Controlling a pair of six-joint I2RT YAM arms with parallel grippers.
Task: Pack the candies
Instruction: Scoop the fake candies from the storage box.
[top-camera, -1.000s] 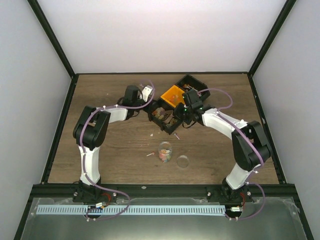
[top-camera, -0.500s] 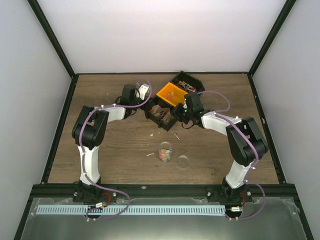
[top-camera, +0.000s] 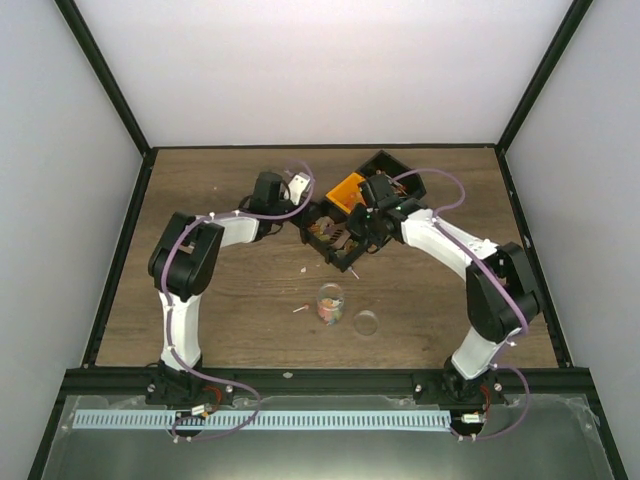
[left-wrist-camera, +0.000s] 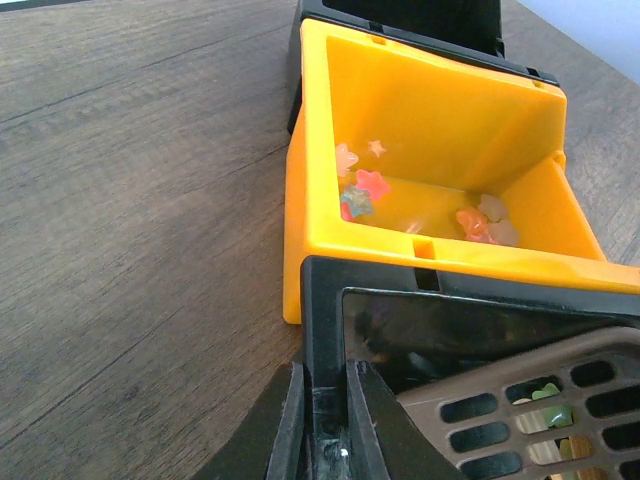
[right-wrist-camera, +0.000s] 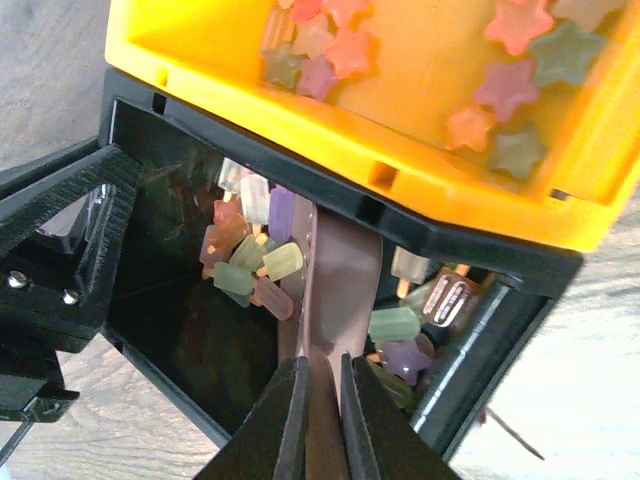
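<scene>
While left gripper (left-wrist-camera: 328, 420) clamps black bin (left-wrist-camera: 325, 300) rim, right gripper (right-wrist-camera: 322, 380) pinches spatula (right-wrist-camera: 340, 265).

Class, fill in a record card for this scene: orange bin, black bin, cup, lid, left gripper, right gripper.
orange bin: holds star candies; touches the black bin
black bin: holds popsicle-shaped candies and a brown spatula
cup: upright, part filled
lid: lying flat, right of the cup
left gripper: shut on the black bin's wall
right gripper: shut on the spatula
</scene>
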